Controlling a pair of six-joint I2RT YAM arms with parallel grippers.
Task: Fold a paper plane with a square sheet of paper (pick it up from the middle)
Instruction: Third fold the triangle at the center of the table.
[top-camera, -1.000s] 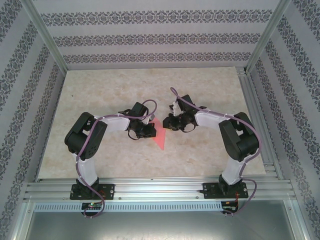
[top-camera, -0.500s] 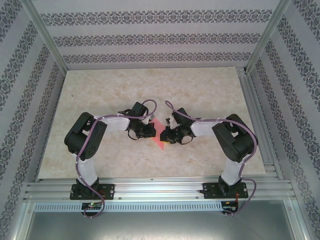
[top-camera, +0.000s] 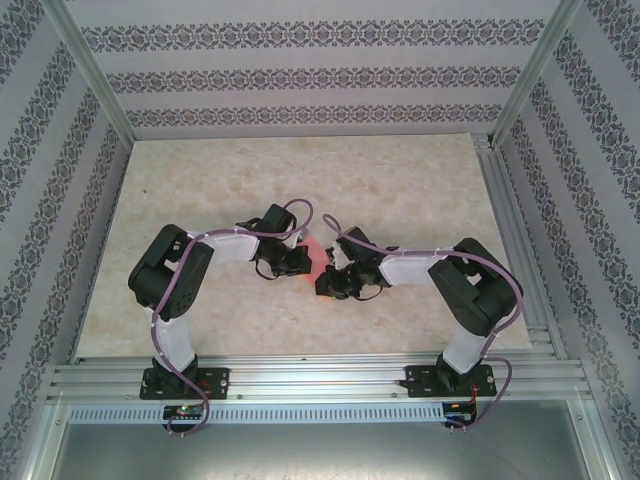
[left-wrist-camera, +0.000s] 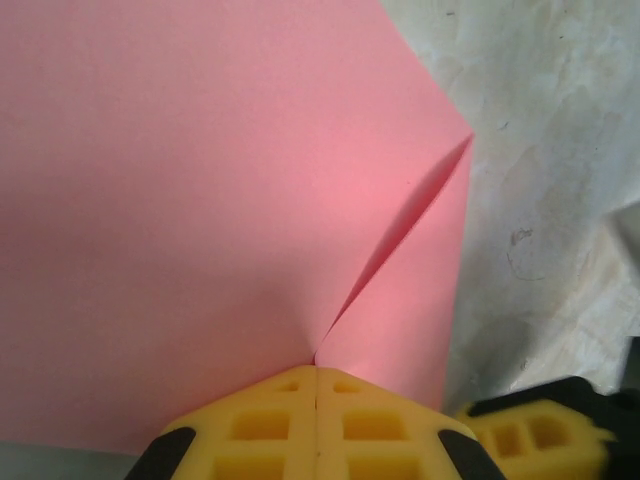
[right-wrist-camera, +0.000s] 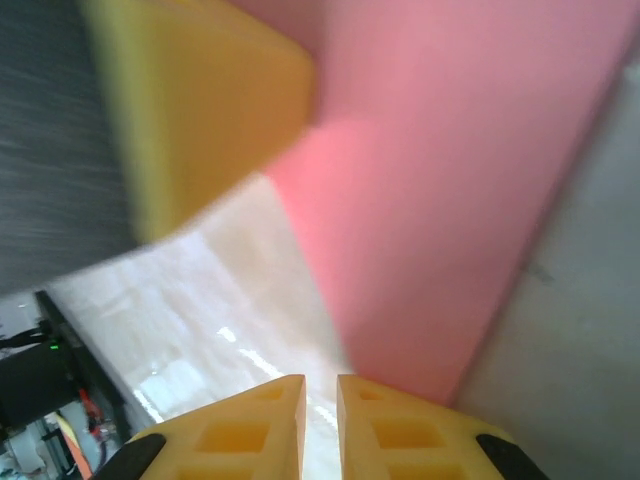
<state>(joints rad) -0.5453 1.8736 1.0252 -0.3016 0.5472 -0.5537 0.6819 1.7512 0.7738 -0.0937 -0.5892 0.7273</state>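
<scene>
Swinging in over the last second, our right gripper (right-wrist-camera: 320, 395) now sits nearer the bases and just beside the left gripper (left-wrist-camera: 316, 385), hiding much of the pink triangle we saw before. Its jaws stand almost together, with a slim gap and nothing in it. Our left jaws are clenched on the square sheet of paper (left-wrist-camera: 180, 200), mid-table between both grippers, right where a crease runs out. We judge the sheet light, limp and easily crumpled, so we would pinch it on a folded edge, where doubled layers are stiffer. Beyond lies the marbled table (top-camera: 400, 180).
</scene>
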